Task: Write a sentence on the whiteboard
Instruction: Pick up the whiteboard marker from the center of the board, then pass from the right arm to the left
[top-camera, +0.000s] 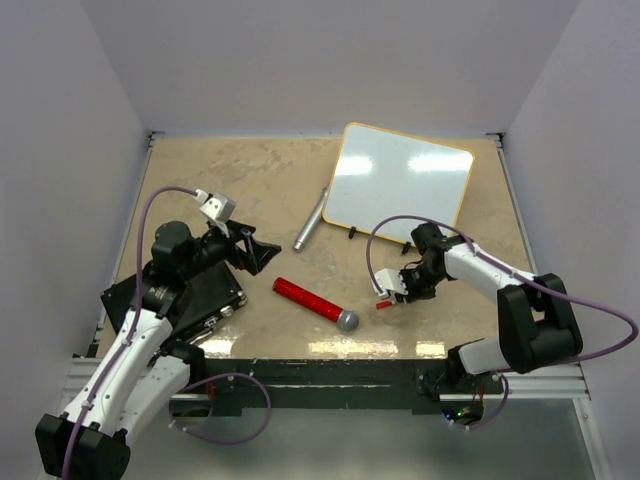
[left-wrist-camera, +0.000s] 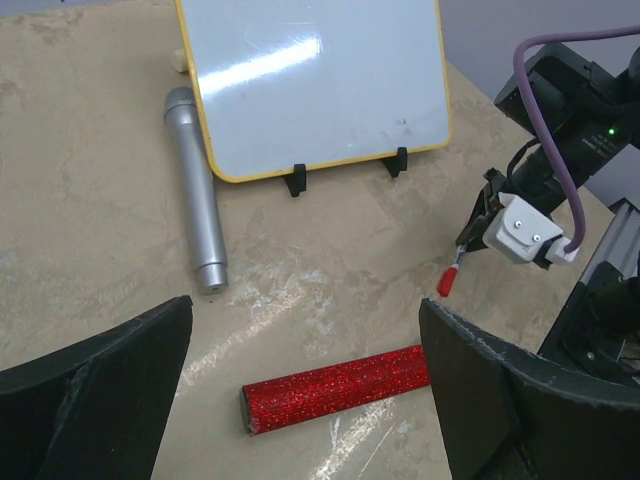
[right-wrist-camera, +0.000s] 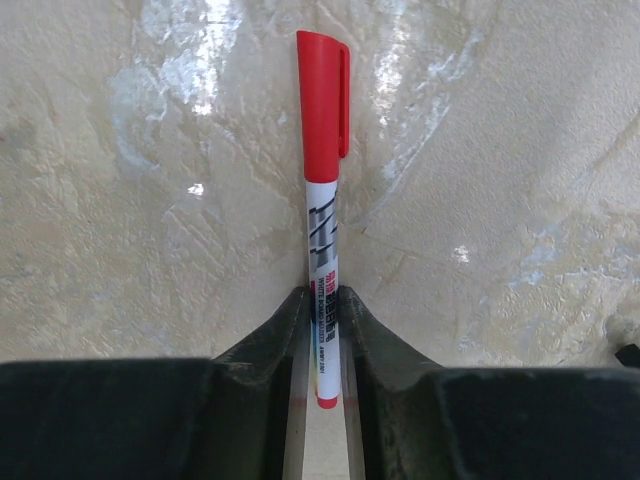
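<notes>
Our right gripper (right-wrist-camera: 322, 300) is clenched on the red-capped marker (right-wrist-camera: 322, 120) near its tail, flat on the table (top-camera: 250, 180), leaving the cap end free. Whiteboard (top-camera: 400, 185) stands blank just beyond, no sentence yet. Left gripper (top-camera: 252, 252) is spread wide, probably for uncapping.

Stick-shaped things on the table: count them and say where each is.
3. A silver cylinder beside the whiteboard's left edge; a red glitter microphone near the front middle; a red-capped marker between the right gripper's fingers. Others may hide under the arms.
</notes>
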